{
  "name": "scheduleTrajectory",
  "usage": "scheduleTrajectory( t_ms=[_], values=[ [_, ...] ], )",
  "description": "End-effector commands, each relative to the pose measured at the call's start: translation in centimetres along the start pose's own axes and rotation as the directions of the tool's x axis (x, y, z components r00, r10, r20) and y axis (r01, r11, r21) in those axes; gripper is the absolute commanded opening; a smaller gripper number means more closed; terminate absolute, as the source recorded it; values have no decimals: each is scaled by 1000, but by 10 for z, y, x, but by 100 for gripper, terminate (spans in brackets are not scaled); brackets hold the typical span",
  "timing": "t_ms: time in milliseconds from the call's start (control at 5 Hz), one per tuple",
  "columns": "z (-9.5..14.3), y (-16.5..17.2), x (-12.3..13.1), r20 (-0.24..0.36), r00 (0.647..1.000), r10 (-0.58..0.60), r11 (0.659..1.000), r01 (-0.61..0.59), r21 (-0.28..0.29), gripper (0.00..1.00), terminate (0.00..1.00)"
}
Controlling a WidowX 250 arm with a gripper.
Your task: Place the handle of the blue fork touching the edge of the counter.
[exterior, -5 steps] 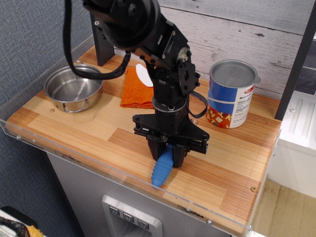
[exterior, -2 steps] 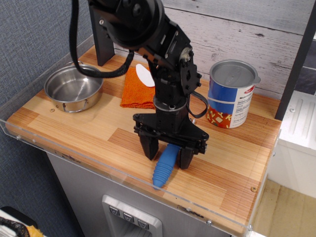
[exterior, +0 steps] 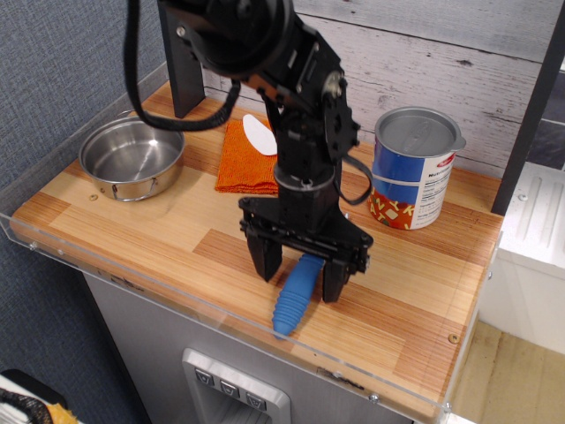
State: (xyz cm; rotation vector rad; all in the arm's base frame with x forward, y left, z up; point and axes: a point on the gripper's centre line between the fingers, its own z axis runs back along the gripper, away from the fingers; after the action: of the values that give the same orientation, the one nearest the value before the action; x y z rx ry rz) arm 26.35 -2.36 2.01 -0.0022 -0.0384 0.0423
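The blue fork [exterior: 294, 296] lies on the counter [exterior: 132, 238] near its front edge. Its thick blue ribbed handle [exterior: 289, 309] points toward the front, and its end rests at the clear acrylic border. The tines are hidden behind my gripper. My gripper [exterior: 300, 274] is open, with one black finger on each side of the handle, lifted slightly and not touching it.
A steel pot [exterior: 131, 159] sits at the back left. An orange cloth [exterior: 247, 159] with a white knife blade [exterior: 257, 132] on it lies behind the arm. A blue and white can [exterior: 413, 181] stands at the back right.
The gripper was shut on the blue fork's handle a second ago. It has opened, let go of the fork and risen slightly. The fork stays at the front edge.
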Motion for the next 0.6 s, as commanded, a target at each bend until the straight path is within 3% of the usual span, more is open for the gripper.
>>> scheduleTrajectory(
  t_ms=[0,400],
  values=[
    [67,11,19,86,996,-39,999,38,15,100,0],
    [100,42,26,28,991,-134,988,131,83,100,0]
  ],
)
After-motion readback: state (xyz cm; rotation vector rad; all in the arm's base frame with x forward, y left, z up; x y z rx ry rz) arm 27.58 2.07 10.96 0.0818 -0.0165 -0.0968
